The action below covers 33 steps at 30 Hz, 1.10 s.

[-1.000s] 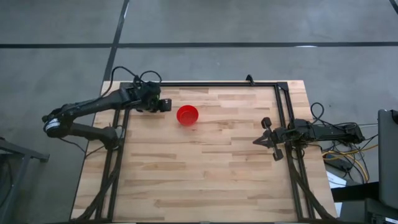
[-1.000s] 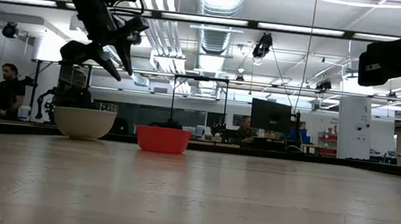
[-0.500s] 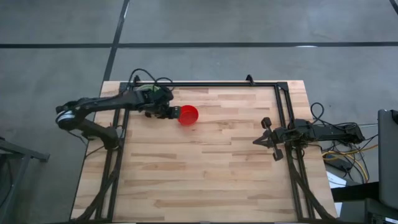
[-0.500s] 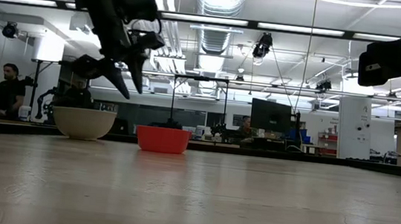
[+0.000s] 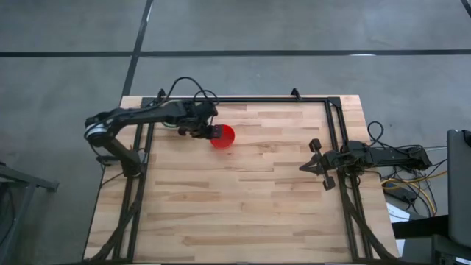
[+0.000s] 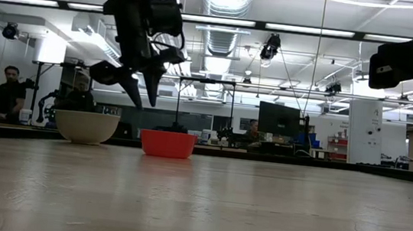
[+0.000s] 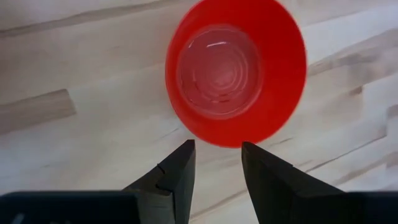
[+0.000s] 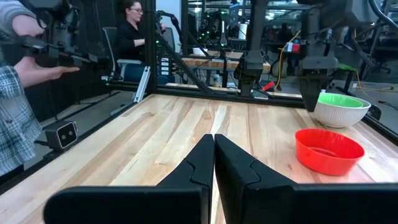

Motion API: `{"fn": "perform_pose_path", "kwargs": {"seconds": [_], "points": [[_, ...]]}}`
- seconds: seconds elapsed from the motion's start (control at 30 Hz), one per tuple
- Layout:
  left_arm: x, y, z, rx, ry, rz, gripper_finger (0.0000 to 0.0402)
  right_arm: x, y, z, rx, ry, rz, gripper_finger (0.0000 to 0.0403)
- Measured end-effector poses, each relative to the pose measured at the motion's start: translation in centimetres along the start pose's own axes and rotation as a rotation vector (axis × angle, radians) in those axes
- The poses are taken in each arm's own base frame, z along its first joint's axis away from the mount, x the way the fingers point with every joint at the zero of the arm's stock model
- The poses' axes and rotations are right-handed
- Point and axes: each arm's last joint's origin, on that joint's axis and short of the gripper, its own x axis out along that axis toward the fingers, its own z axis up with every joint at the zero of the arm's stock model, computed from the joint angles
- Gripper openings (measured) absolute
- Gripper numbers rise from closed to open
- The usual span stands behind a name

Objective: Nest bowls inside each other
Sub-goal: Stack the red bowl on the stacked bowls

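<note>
A red bowl [image 7: 236, 71] stands upright on the wooden table, left of centre toward the far edge [image 5: 223, 137]. To its left stands a grey-white bowl [image 6: 86, 127] with a green bowl [image 8: 339, 99] nested inside it. My left gripper [image 7: 217, 149] hangs open above the red bowl's left rim, pointing steeply down and touching nothing; in the low view the left gripper [image 6: 145, 103] is well above both bowls. My right gripper [image 8: 213, 140] rests shut at the table's right side [image 5: 303, 167], pointing level.
A black frame rail [image 5: 243, 99] runs along the table's far edge and down both sides. The wood between the red bowl and my right gripper is bare [image 5: 272, 169]. Beyond the table, a person's arm [image 8: 25, 74] shows at the left side, and others sit farther off.
My left gripper has moved from above the grey-white bowl toward the table's right edge and down, and now hangs over the red bowl's left rim. It has tipped to point more steeply down. The bowls have not moved.
</note>
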Motion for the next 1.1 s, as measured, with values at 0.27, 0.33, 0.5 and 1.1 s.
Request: {"fn": "perform_pose_path", "kwargs": {"seconds": [0.27, 0.33, 0.5, 1.1], "points": [[1.0, 0.0, 0.1, -0.008, 0.04, 0.027, 0.0135, 0.0, 0.0, 0.0, 0.0, 0.0, 0.0, 0.0009], [1.1, 0.1, 0.1, -0.01, 0.041, 0.028, 0.0136, 0.0, 0.0, 0.0, 0.0, 0.0, 0.0, 0.0009], [1.3, 0.3, 0.1, -0.011, 0.04, 0.035, 0.0134, 0.0, 0.0, 0.0, 0.0, 0.0, 0.0, 0.0009], [2.6, 0.6, 0.0, -0.013, 0.037, 0.013, 0.0134, 0.0, 0.0, 0.0, 0.0, 0.001, 0.0, 0.0009]]}}
